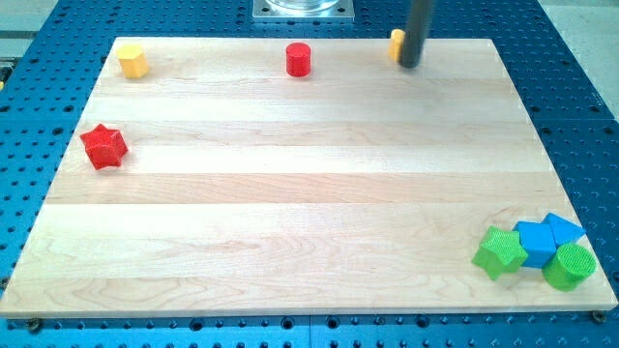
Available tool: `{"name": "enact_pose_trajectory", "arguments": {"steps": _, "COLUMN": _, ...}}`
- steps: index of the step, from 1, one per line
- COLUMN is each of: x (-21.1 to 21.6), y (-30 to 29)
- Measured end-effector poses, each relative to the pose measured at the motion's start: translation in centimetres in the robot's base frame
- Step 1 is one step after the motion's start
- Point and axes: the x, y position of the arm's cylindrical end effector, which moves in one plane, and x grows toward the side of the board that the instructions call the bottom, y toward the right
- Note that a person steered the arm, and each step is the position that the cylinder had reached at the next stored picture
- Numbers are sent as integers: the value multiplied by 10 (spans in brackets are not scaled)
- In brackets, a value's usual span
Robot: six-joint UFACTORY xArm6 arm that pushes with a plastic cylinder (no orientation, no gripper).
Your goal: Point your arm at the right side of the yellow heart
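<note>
No pincer shows on this arm, only a dark rod, so there is nothing to be apart, together or clamped. My tip [410, 65] rests on the table [290, 193] near the view's top edge. The yellow heart [396, 44] sits just to the view's left of my tip, with the rod covering most of it, so its heart outline cannot be made out. I cannot tell whether tip and block touch or stand a hair apart.

That placement suits the task: my tip is on the heart's right flank, so I judge the pointing to be essentially done, needing at most a small settling move.

The rest lies away from my tip:
- Further to the view's left along the same top edge are 1 red cylinder [299, 59] and 1 yellow hexagonal block [132, 60].
- 1 red star [103, 146] lies lower and further left.
- Far toward the bottom right, 4 blocks huddle together — a green star [499, 251], a blue cube [535, 242], a blue wedge-like block [563, 229] and a green cylinder [569, 266].
</note>
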Motion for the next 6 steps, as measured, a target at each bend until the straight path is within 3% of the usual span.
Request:
{"name": "enact_pose_trajectory", "arguments": {"steps": 1, "x": 0, "y": -24}}
{"name": "enact_pose_trajectory", "arguments": {"steps": 3, "x": 11, "y": -4}}
{"name": "enact_pose_trajectory", "arguments": {"steps": 5, "x": 8, "y": 72}}
{"name": "enact_pose_trajectory", "arguments": {"steps": 6, "x": -12, "y": 76}}
